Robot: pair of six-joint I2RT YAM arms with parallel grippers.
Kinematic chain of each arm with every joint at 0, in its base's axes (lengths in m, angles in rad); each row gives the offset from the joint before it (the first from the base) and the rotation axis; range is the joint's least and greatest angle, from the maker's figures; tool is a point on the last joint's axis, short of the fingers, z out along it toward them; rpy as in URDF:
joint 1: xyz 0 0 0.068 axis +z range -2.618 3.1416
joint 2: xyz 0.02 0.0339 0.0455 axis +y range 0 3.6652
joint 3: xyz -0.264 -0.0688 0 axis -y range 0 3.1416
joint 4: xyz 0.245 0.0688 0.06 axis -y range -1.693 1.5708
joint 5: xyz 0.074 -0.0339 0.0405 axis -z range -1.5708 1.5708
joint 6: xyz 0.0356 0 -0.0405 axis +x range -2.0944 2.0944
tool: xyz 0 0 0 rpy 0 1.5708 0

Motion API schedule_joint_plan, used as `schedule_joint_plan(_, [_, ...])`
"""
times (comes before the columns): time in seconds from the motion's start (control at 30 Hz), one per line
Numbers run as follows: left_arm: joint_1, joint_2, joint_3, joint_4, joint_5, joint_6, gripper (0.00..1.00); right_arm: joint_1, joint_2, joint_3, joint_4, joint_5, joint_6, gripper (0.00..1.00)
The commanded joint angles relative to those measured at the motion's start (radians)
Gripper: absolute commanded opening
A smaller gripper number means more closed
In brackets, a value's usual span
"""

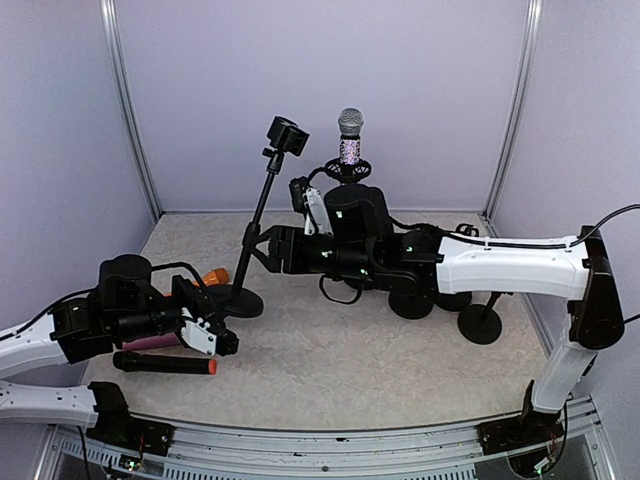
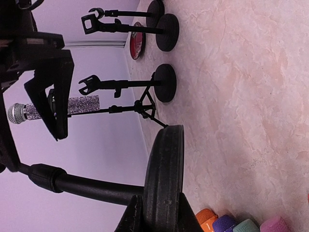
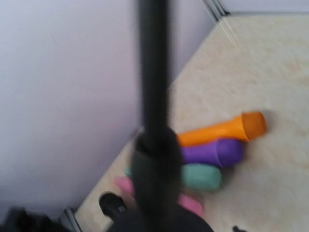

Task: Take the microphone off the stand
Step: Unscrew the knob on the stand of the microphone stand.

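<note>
A glittery silver-headed microphone (image 1: 350, 135) sits upright in a tripod stand (image 1: 347, 172) at the back, behind my right arm. It also shows in the left wrist view (image 2: 53, 108). A nearer stand's pole (image 1: 258, 215) carries an empty black clip (image 1: 288, 135) and ends in a round base (image 1: 236, 300). My left gripper (image 1: 218, 325) is shut on that base's rim, seen edge-on in its wrist view (image 2: 164, 183). My right gripper (image 1: 256, 247) is open with its fingertips just short of the pole, which fills the right wrist view as a blur (image 3: 152, 77).
Loose microphones lie at the left: orange (image 3: 222, 129), purple (image 3: 212, 152), teal (image 3: 203, 177), pink (image 3: 190, 203), and a black one with a red end (image 1: 165, 363). Several empty stands with round bases (image 1: 480, 323) stand at the right, seen too from the left wrist (image 2: 166, 83).
</note>
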Motion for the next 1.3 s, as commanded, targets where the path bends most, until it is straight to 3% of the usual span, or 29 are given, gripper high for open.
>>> schedule_joint_plan(0.0, [-0.006, -0.038, 0.005, 0.146, -0.010, 0.000, 0.00, 0.020, 0.064, 0.116, 0.013, 0.054, -0.057, 0.65])
schedule_joint_plan(0.23, [-0.008, -0.067, -0.030, 0.206, -0.010, 0.049, 0.00, 0.021, 0.126, 0.194, -0.021, 0.173, -0.052, 0.51])
schedule_joint_plan(0.63, [-0.013, -0.039, -0.028, 0.258, -0.029, 0.078, 0.00, 0.020, 0.202, 0.292, 0.017, 0.123, -0.088, 0.47])
schedule_joint_plan(0.8, [-0.016, -0.036, -0.024, 0.263, -0.034, 0.080, 0.00, 0.020, 0.207, 0.307, 0.028, 0.103, -0.099, 0.30])
schedule_joint_plan(0.97, [-0.017, -0.026, -0.013, 0.267, -0.038, 0.066, 0.00, 0.017, 0.154, 0.225, 0.122, 0.066, -0.123, 0.14])
schedule_joint_plan(1.07, [-0.019, -0.017, 0.001, 0.264, -0.036, 0.051, 0.00, 0.018, 0.121, 0.182, 0.188, 0.019, -0.162, 0.00])
schedule_joint_plan(1.27, [-0.019, -0.008, 0.055, 0.223, 0.025, -0.008, 0.00, 0.011, 0.045, 0.096, 0.303, -0.117, -0.232, 0.00])
